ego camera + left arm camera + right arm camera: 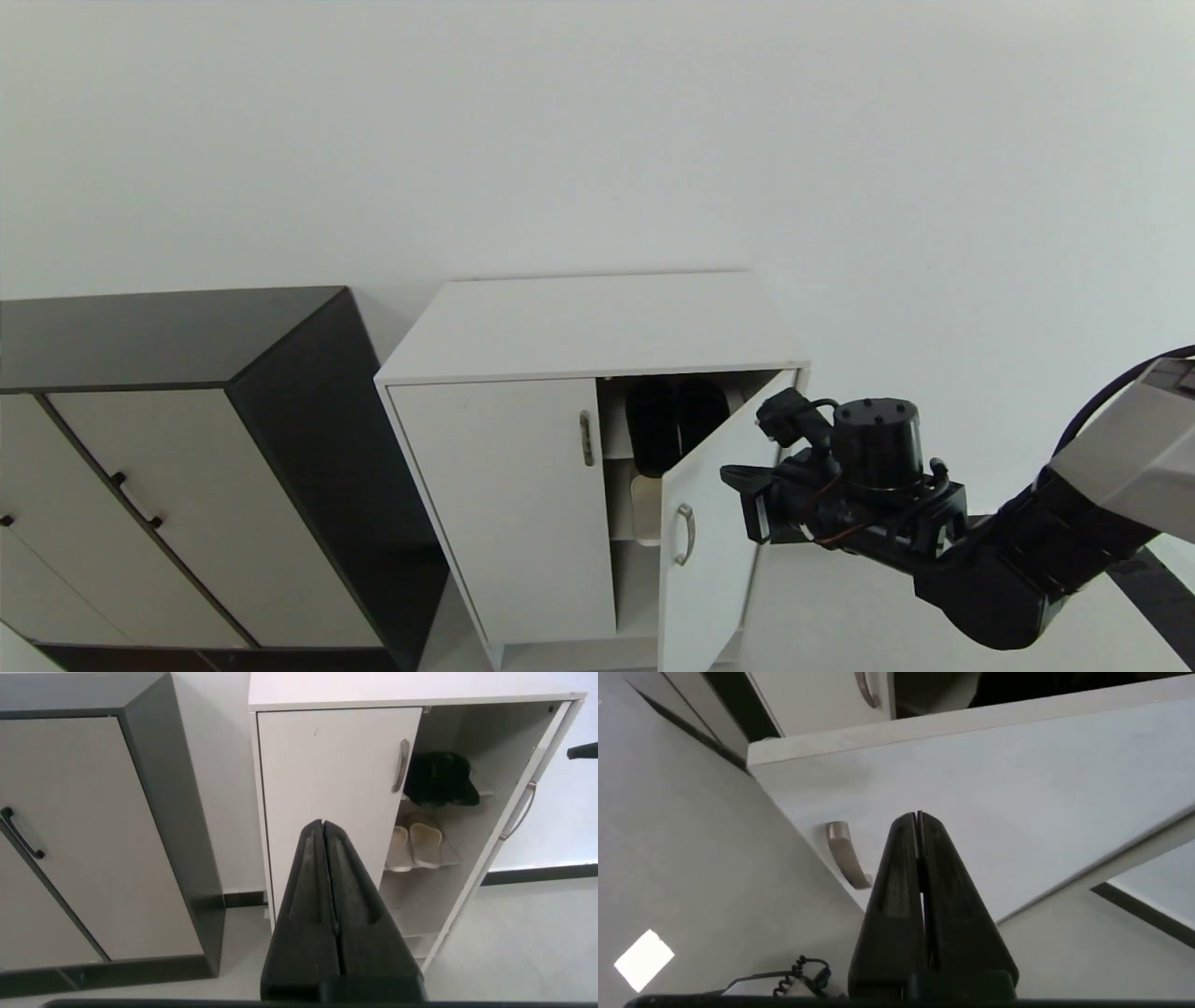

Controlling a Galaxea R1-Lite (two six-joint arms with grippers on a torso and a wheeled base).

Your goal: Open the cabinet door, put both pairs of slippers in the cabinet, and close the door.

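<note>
The white cabinet (579,327) has its left door shut and its right door (709,523) swung partly open. A black pair of slippers (674,425) lies on the upper shelf, with a white pair of slippers (644,509) on the shelf below. My right gripper (728,476) is shut and empty, its tip at the outer face of the open door, above the door's handle (845,854). My left gripper (322,826) is shut and empty, held back from the cabinet, level with the closed left door (327,793). From there the black slippers (441,777) and white slippers (416,847) show inside.
A dark cabinet with pale doors (187,327) stands close on the left of the white one, with a narrow gap between them. A white wall is behind both. Open floor (523,943) lies in front and to the right of the open door.
</note>
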